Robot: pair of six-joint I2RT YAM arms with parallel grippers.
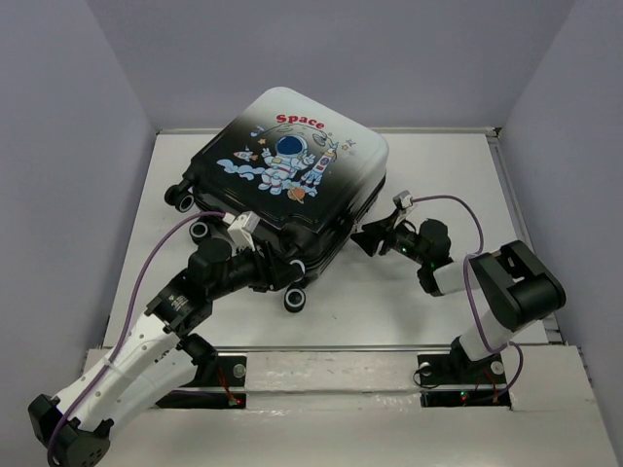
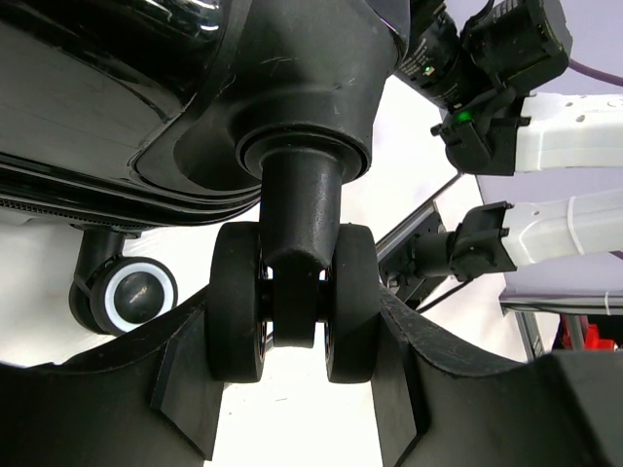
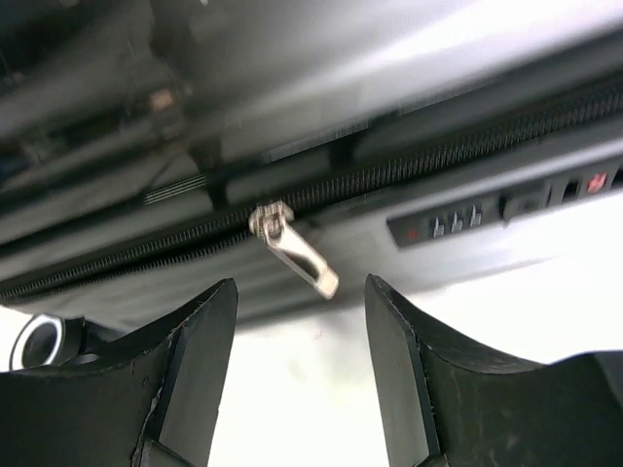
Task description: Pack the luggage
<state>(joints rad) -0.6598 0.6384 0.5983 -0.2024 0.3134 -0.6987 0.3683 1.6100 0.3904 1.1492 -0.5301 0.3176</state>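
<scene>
The left gripper [image 2: 297, 389] is closed on a caster wheel [image 2: 238, 311] at the near-left end of the suitcase [image 1: 292, 156]. The suitcase is laid shut on the table [image 1: 419, 302], left of centre, with the printed shell upward. Its long axis is angled from the wheels at near left toward far right. The right gripper [image 3: 300, 331] is held with jaws apart before the zipper pull [image 3: 292, 255], without touching it.
</scene>
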